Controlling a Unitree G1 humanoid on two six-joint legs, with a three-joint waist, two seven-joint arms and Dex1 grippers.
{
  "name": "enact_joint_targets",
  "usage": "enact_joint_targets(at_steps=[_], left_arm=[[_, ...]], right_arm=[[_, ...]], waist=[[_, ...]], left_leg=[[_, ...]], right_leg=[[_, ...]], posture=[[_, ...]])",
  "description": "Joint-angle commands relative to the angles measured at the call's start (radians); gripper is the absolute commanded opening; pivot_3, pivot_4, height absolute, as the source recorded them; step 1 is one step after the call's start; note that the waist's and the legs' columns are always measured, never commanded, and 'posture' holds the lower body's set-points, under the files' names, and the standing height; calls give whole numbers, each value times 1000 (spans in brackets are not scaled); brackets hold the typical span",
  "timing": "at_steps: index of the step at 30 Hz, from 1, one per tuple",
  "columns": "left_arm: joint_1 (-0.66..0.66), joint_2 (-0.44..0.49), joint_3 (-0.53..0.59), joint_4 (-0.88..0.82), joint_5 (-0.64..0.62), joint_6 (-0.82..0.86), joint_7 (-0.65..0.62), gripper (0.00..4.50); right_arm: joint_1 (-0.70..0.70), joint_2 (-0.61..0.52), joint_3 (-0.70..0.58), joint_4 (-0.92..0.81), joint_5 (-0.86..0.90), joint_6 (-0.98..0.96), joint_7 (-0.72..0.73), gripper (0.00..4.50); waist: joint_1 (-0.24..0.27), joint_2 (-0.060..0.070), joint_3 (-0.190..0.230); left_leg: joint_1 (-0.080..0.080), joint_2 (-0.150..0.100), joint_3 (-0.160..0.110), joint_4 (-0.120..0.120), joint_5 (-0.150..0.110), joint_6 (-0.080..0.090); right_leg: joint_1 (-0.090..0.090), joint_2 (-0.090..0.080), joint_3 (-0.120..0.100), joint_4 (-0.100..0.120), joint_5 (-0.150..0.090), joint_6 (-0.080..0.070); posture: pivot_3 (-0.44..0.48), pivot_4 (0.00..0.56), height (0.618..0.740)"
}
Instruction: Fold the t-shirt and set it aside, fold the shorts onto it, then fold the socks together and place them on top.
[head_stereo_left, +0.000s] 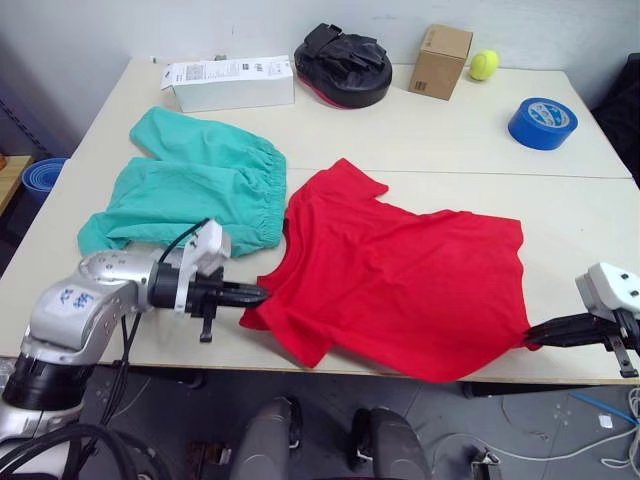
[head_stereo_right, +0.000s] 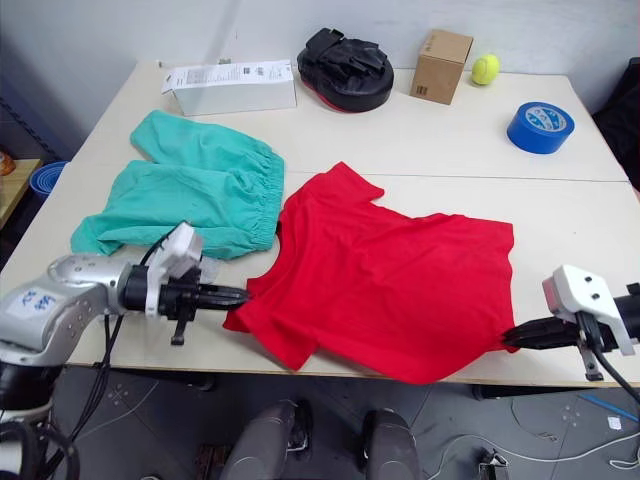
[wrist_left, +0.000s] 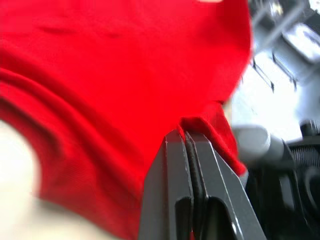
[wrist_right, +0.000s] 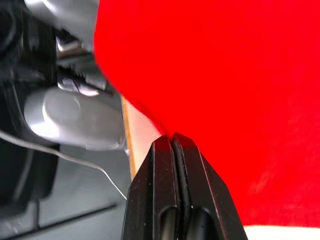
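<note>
The red t-shirt (head_stereo_left: 400, 275) lies spread across the near half of the table. My left gripper (head_stereo_left: 262, 294) is shut on the shirt's near shoulder beside the collar, and the left wrist view shows its fingers (wrist_left: 175, 165) closed on red cloth. At the table's front right, my right gripper (head_stereo_left: 528, 338) is shut on the shirt's near right corner; its fingers (wrist_right: 162, 165) pinch the hem. The teal-green shorts (head_stereo_left: 195, 185) lie flat to the left, just behind my left arm. The socks are partly in view behind my left arm.
Along the back stand a white box (head_stereo_left: 228, 83), a black padded mitt (head_stereo_left: 343, 65), a small cardboard box (head_stereo_left: 440, 60) and a yellow-green ball (head_stereo_left: 484, 65). A blue tape roll (head_stereo_left: 542, 123) sits back right. The table's front edge (head_stereo_left: 200, 368) runs in front of both grippers.
</note>
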Motion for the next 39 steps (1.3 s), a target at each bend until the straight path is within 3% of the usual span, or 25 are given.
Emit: enact_joint_targets(at_steps=[1,10,16,30,37,39], left_arm=[[-62,-30,-9,71,3,34,44,0],[-142,-98,-76,234,111,-7,117,0],[-143,-106,-83,261,141,-22,125,0],[-220,-179,-38,402,139,58,206,0],[-159,-143,-88,313,150,34,153,0],[-144,-139,-81,297,145,36,150,392]], right_arm=[[-88,-17,62,56,6,49,71,12],[-288,14,265,255,-68,51,71,12],[-366,34,312,343,-62,93,71,12],[-417,93,351,453,-151,66,71,12],[-414,136,300,444,-191,5,59,12],[-412,138,280,431,-187,0,53,0]], waist=[[0,0,0],[-2,0,0],[-3,0,0],[-2,0,0],[-4,0,0],[-4,0,0]], left_leg=[[0,0,1,0,0,0],[0,0,3,1,0,0],[0,0,3,1,0,0],[0,0,3,2,1,0],[0,0,4,2,1,-1],[0,0,4,2,1,-1]], right_leg=[[0,0,0,1,0,0],[-1,0,0,2,1,1],[-1,0,1,2,1,1],[-1,0,1,2,1,2],[-1,1,1,3,1,2],[-1,1,1,3,1,2]], posture=[[0,150,740],[0,150,740],[0,150,740],[0,150,740],[0,150,740],[0,150,740]])
